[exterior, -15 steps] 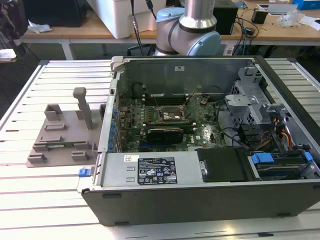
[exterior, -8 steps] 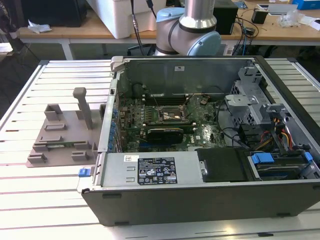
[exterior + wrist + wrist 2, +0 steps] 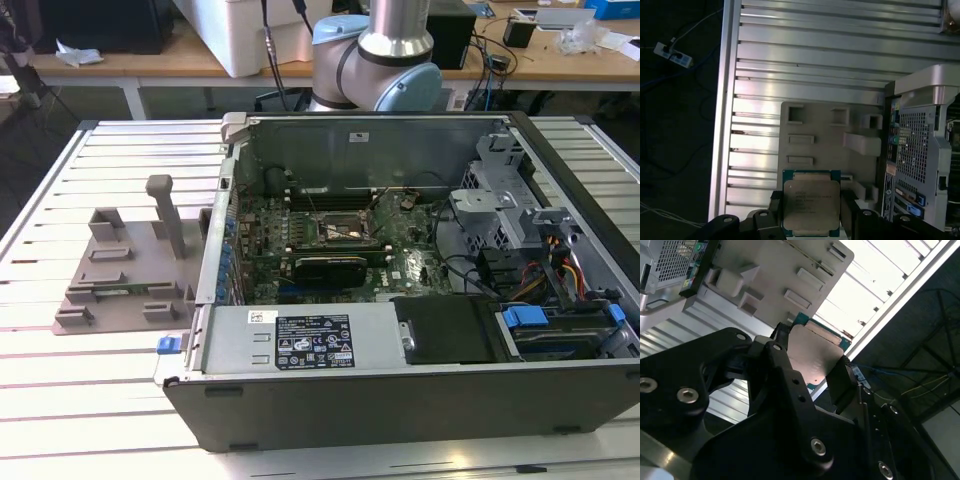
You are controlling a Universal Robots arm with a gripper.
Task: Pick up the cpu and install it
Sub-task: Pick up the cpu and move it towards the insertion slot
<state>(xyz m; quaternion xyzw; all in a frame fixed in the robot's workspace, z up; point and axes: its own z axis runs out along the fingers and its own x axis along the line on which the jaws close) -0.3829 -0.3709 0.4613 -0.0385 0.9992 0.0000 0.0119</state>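
Black end effector [image 3: 811,220] clamped the cpu [image 3: 811,200] by two opposite edges, probably to keep its contact face untouched. The silver lid faced the first wrist view, away from the counter [image 3: 815,65]. Being square, the chip had no marked long axis, and its gripped edges lay across the counter slats. It hung over the grey fixture [image 3: 825,135], beside the open computer case [image 3: 920,150] and outside it, not yet at the socket [image 3: 335,232].

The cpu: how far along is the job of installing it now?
Done: the cpu is picked up and hangs apart from the grey tray. In hand: the end effector is shut on two opposite edges of it, seen in both wrist views. Left: the installing; the cpu is not yet in the motherboard socket inside the open case.
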